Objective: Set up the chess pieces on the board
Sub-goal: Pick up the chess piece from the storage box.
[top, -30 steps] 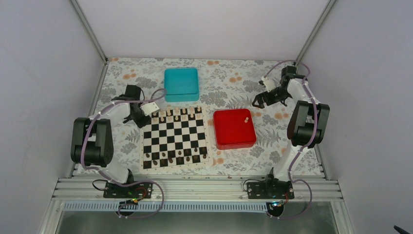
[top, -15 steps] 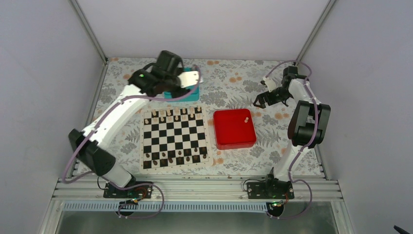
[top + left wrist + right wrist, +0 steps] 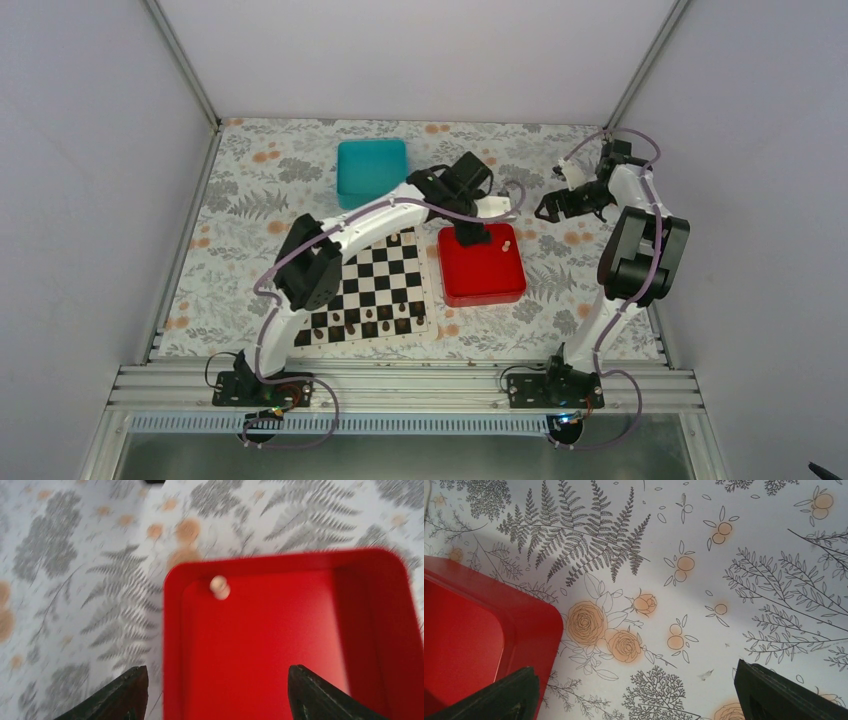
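We see a black-and-white checkered board [image 3: 385, 283] with a pale border, a plain red tray [image 3: 480, 275] holding one cream piece [image 3: 219, 587], a teal box [image 3: 371, 168], and a white tablecloth [image 3: 724, 570] printed with grey ferns and orange blossoms.

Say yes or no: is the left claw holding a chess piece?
No, the left claw is open over the red tray, the pale piece lying apart.
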`<state>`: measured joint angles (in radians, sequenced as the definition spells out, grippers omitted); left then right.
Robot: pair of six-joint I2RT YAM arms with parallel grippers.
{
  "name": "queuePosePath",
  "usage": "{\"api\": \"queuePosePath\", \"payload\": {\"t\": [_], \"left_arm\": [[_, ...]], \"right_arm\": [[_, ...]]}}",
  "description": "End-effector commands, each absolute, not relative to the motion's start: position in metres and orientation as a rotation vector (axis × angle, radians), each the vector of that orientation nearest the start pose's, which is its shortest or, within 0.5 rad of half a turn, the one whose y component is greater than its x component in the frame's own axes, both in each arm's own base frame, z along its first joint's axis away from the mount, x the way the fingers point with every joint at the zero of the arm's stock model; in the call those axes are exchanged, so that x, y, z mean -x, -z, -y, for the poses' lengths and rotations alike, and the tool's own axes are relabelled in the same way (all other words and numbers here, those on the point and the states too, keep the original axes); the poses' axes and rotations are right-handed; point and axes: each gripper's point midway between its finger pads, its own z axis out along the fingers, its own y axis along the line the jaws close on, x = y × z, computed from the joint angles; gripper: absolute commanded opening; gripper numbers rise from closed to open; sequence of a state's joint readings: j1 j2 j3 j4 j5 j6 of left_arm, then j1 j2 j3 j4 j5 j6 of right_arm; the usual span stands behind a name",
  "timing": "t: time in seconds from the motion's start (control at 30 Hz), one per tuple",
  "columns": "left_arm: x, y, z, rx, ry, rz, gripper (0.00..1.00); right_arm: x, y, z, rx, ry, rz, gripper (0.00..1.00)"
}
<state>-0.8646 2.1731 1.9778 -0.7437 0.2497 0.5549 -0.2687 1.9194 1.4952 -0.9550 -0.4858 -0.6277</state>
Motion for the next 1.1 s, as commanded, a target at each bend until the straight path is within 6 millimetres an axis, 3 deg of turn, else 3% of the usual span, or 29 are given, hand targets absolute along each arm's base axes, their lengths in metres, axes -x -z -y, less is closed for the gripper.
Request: {"api": "queuePosePath", "payload": {"t": [0.0,0.2,0.33,0.43,1.07], "left_arm": [[-0.327,-0.189,0.502,-1.66,0.611,-1.7,0.69],[-0.316,-0.159,0.527,-1.706,0.764,-1.707,0.68],[-0.312,-0.138,0.535,-1.743,0.805,-1.721,0.62],[-0.312,-0.123,0.536,-1.758,0.787,-1.729,0.56],[-0.333,-0.068,0.539,-1.761,0.665,-1.795,0.56]], "right_arm": [[-0.411,-0.108,0.024,0.579,-0.51,-2.615,1.0],[-0.412,-0.109,0.022,0.579,-0.528,-2.611,1.0],[-0.412,-0.11,0.022,0.574,-0.531,-2.605,1.0],[-0.413,-0.11,0.022,0.57,-0.524,-2.608,1.0],[-0.412,-0.102,0.022,0.569,-0.536,-2.624,1.0]]}}
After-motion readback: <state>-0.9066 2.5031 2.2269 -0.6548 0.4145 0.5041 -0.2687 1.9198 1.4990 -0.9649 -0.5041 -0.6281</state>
